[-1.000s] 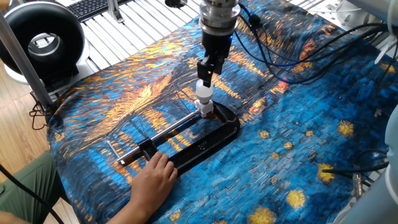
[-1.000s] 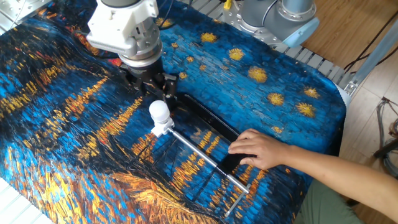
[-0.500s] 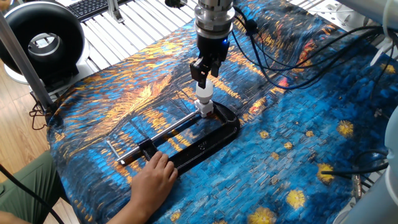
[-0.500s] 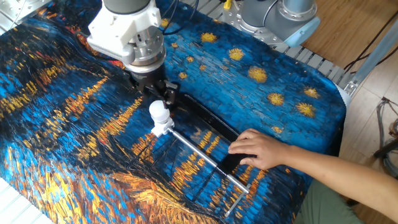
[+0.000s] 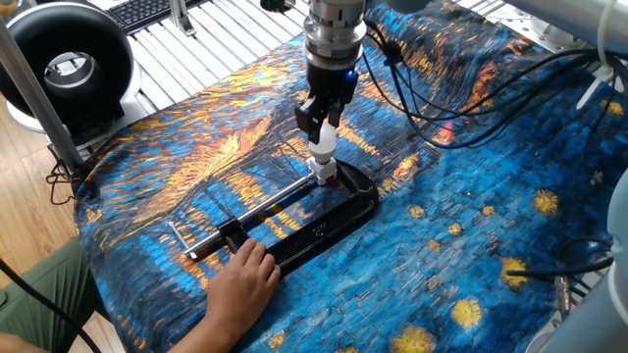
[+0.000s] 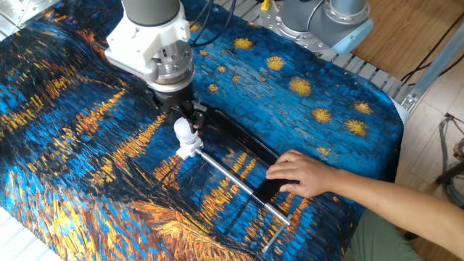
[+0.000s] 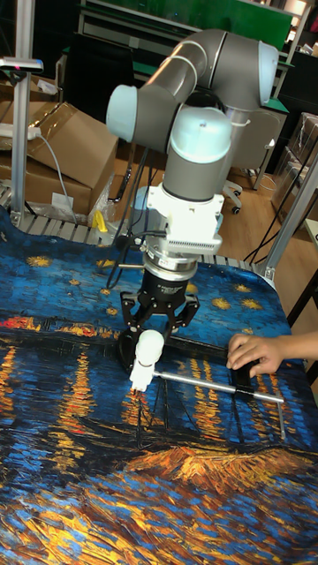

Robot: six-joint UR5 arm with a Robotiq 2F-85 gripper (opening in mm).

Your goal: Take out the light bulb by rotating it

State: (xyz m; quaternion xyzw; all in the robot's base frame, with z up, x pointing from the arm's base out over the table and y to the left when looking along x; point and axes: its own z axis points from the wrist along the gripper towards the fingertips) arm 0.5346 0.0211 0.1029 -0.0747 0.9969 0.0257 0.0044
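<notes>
In one fixed view the claw (image 5: 321, 119) hangs just above the light bulb (image 5: 322, 147), its black fingers spread to either side of the globe's top and not pressing it, so it reads as released. The sensible step is to come straight down over the bulb's axis, close on the widest part of the globe, and only then twist. The bulb stands upright in a small white socket (image 5: 323, 173) at the end of a black clamp (image 5: 324, 224), which a person's hand (image 5: 244, 277) holds down on the cloth-covered bench (image 5: 471, 245). In the other fixed view the bulb (image 6: 184, 129) shows clear of the fingers, which sit behind and above it. A silver rod (image 6: 235, 183) runs from the socket toward the hand (image 6: 308, 174). A centred grip matters here, as a skewed one would probably tilt the socket. In the tall fixed view the bulb (image 7: 148, 346) is a smooth frosted white globe on a white neck. Its metal base is hidden in the socket. The claw (image 7: 159, 334) frames it with gaps on both sides; firm but gentle pressure seems wise.
</notes>
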